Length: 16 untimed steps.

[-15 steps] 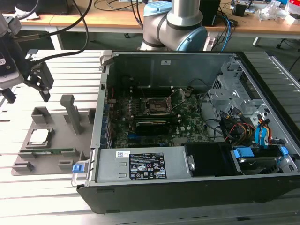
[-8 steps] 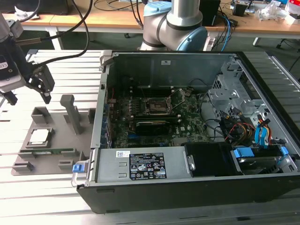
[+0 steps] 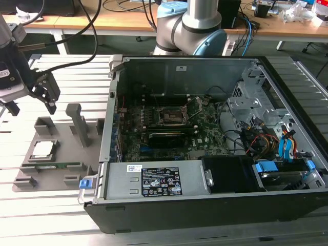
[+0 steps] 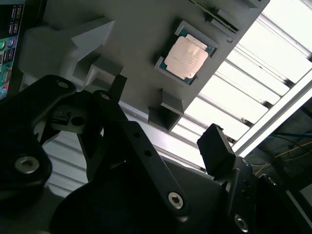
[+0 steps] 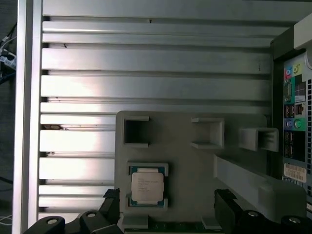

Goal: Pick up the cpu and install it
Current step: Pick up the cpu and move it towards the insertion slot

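While the cpu [image 5: 147, 184] sits in its recess on the grey tray [image 5: 195, 165], the gripper [image 4: 166, 105] hangs above it, fingers [image 4: 217, 144] spread apart, holding nothing.

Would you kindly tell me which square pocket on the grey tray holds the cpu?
The pocket nearest the end effector holds the cpu; the other square pockets sit empty.

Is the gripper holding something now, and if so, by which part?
Nothing is held. The gripper is open and apart from the cpu, which lies in the grey tray.
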Each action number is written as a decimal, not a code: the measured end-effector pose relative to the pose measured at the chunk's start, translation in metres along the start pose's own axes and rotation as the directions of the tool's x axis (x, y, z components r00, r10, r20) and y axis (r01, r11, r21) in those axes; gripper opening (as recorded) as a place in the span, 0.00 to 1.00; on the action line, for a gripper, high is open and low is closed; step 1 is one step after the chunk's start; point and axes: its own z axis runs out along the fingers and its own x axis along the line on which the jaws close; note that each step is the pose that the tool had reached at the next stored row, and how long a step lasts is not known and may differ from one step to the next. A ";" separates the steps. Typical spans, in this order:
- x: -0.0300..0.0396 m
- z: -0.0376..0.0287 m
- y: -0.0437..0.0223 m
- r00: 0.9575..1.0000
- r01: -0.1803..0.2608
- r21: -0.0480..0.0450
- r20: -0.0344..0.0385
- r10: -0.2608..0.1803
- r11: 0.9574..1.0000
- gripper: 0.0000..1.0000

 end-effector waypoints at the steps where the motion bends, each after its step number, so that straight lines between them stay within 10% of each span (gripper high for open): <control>1: 0.0000 0.0005 0.0000 1.000 0.000 0.000 0.000 0.000 1.000 0.86; 16: 0.0002 0.0100 -0.0002 1.000 0.000 0.000 0.000 0.000 1.000 0.86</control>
